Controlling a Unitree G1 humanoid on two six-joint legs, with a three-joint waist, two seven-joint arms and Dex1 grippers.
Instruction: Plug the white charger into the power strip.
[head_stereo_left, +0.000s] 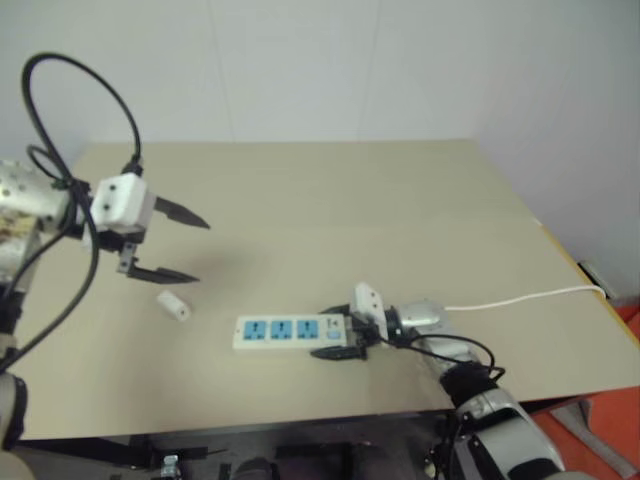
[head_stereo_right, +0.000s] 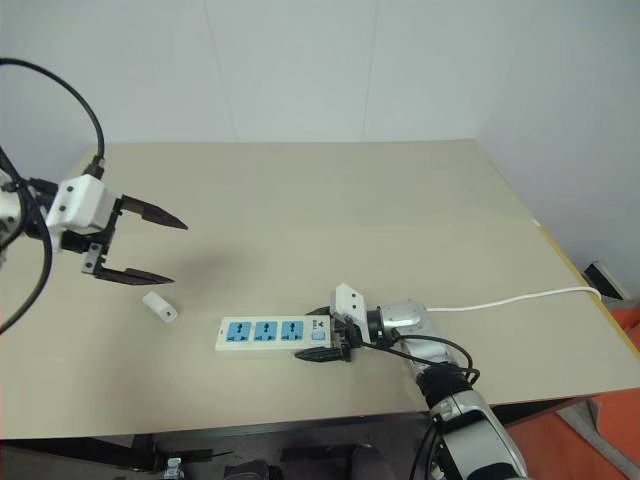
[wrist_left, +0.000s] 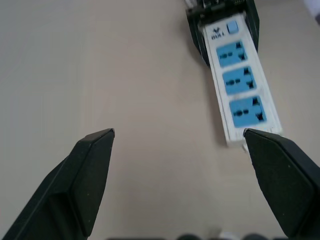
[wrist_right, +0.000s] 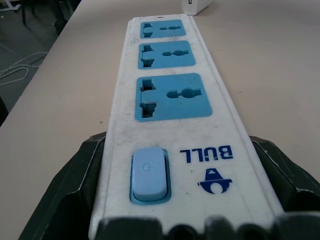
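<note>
Nearest my viewpoint, the right gripper (head_stereo_right: 322, 345) is clamped around the switch end of the power strip (head_stereo_right: 268, 333), one finger on each long side, bracing it flat. I hold the left gripper (head_stereo_right: 150, 246) above the table with fingers spread wide and nothing between them. Just below and ahead of it, the white charger (head_stereo_right: 160, 307) lies on its side, near the strip's far end but apart from it. Judged step: charger pickup, not yet done. Next move calls for descending, closing on the charger, and aligning its prongs with a socket. The beige table (head_stereo_right: 330, 200) meets pale walls; a thin white cord (head_stereo_right: 520, 298) trails away behind the right wrist.
</note>
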